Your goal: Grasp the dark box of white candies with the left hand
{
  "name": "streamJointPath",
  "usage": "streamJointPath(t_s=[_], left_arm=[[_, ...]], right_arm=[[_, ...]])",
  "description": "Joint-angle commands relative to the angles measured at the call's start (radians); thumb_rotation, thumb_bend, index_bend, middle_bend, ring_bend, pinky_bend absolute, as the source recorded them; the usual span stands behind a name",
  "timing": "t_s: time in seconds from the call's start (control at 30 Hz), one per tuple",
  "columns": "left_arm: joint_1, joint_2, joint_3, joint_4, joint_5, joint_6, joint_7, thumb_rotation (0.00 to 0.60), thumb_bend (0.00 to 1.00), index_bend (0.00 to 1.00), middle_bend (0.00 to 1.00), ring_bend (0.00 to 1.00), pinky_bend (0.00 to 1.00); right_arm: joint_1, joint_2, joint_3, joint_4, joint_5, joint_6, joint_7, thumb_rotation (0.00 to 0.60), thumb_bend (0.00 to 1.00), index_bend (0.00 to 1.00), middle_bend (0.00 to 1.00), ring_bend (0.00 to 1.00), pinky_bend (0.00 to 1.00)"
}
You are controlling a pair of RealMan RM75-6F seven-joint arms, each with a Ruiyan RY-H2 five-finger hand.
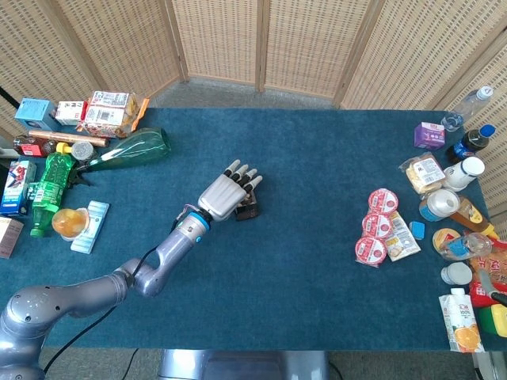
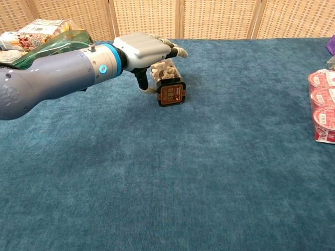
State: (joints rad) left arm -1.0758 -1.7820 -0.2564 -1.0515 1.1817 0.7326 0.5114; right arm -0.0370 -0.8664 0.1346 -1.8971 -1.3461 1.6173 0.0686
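While its fingers lie spread over the candy box (image 2: pixel 168 83), the left hand (image 2: pixel 145 49) touches it without a closed grip.

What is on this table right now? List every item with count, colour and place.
candy box: one, dark with white candies, table centre-left, under the left hand, tilted
green bottles: two, green, left edge
cartons and packets: several, mixed colours, far left corner
fruit cup: one, orange, left edge
sealed cups: three, red and white, right of centre
bottles: several, clear, dark and white, far right
purple box: one, far right
juice carton: one, white and orange, near right corner
table: one, blue cloth
left hand: one, grey, fingers over the candy box
right hand: partly in view, right edge
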Motion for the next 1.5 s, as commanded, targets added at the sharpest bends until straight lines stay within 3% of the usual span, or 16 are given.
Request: streamJointPath(t_s=[0.03,0.13,0.2,0.3,0.37,0.47,0.6,0.77,0.97,1.13,1.5], left_arm=[[-0.050,0.022,-0.017,0.007,-0.077,-0.115,-0.002,0.600,0.30,0.00,0.00,0.00,0.00],[-0.087,0.029,-0.018,0.023,-0.142,-0.189,0.012,0.600,0.30,0.00,0.00,0.00,0.00],[-0.106,0.032,-0.013,0.028,-0.176,-0.213,0.026,0.600,0.30,0.06,0.01,0.00,0.00],[-0.118,0.038,-0.007,0.016,-0.211,-0.207,0.032,0.600,0.30,0.27,0.20,0.19,0.00],[-0.117,0.046,-0.004,-0.001,-0.221,-0.184,0.028,0.600,0.30,0.41,0.39,0.42,0.12],[-0.107,0.066,0.002,-0.029,-0.227,-0.151,0.019,0.600,0.30,0.55,0.62,0.63,0.35],[-0.083,0.110,0.009,-0.088,-0.235,-0.107,0.002,0.600,0.30,0.66,0.76,0.77,0.52],[-0.016,0.197,0.004,-0.222,-0.213,-0.005,-0.061,0.600,0.30,0.68,0.77,0.80,0.55],[0.095,0.322,-0.019,-0.416,-0.110,0.174,-0.185,0.600,0.30,0.65,0.76,0.79,0.55],[0.154,0.425,-0.030,-0.538,-0.046,0.278,-0.205,0.600,0.30,0.64,0.74,0.77,0.53],[0.279,0.584,-0.076,-0.715,0.065,0.503,-0.262,0.600,0.30,0.62,0.72,0.76,0.51]], right_arm=[[-0.005,-0.001,0.000,0.001,-0.003,0.006,0.005,0.513,0.32,0.00,0.00,0.00,0.00],[-0.014,-0.001,0.000,0.000,-0.005,0.015,0.011,0.510,0.32,0.00,0.00,0.00,0.00],[-0.019,-0.001,0.000,0.000,-0.008,0.025,0.014,0.514,0.32,0.00,0.00,0.00,0.00],[-0.028,0.000,0.001,0.000,-0.011,0.037,0.015,0.519,0.32,0.00,0.00,0.00,0.00],[-0.031,0.000,0.004,0.001,-0.014,0.044,0.016,0.522,0.32,0.00,0.00,0.00,0.00],[-0.031,0.000,0.006,-0.001,-0.021,0.048,0.016,0.525,0.32,0.00,0.00,0.00,0.00],[-0.028,-0.002,0.009,-0.005,-0.027,0.044,0.015,0.531,0.32,0.00,0.00,0.00,0.00],[-0.021,-0.008,0.014,-0.002,-0.028,0.034,0.016,0.534,0.32,0.00,0.00,0.00,0.00],[0.004,-0.027,0.018,0.011,-0.028,-0.004,0.011,0.536,0.32,0.00,0.00,0.00,0.00],[0.022,-0.043,0.021,0.018,-0.039,-0.022,0.006,0.534,0.32,0.00,0.00,0.00,0.00],[0.056,-0.079,0.027,0.033,-0.049,-0.058,-0.006,0.534,0.32,0.00,0.00,0.00,0.00]])
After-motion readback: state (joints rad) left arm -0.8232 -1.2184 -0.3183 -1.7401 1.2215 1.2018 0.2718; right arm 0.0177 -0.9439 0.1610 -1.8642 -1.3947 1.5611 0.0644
